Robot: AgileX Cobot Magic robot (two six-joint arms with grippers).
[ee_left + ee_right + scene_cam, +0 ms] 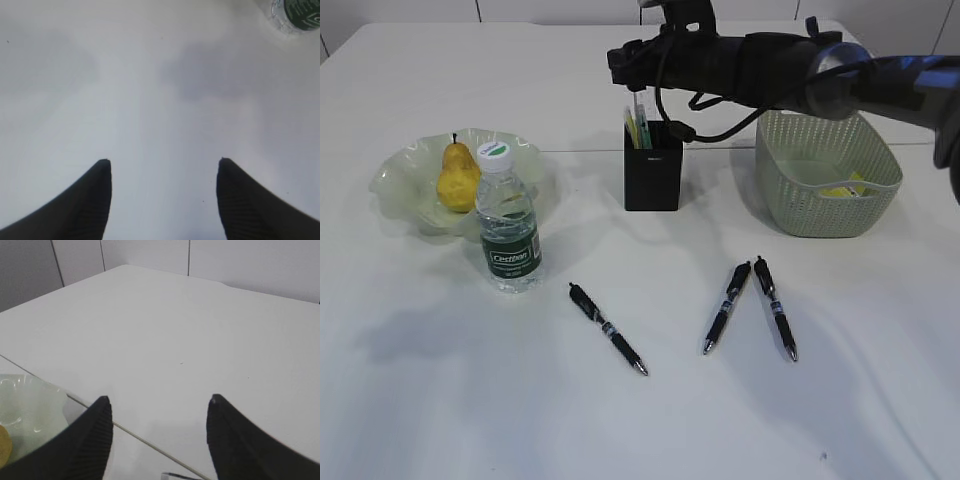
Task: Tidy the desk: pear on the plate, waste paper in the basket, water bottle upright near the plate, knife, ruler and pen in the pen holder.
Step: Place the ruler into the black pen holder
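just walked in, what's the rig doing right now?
Desk tidy, partly done. The pear sits on the plate, the water bottle stands upright beside it, and the waste paper lies in the basket. The right gripper is open and empty above the pen holder, which already holds a few items. Three pens remain on the table. The left gripper hangs open over bare tabletop.

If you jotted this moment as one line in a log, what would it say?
pear: on plate | water bottle: upright by plate | right hand: open, above pen holder | three pens: on table
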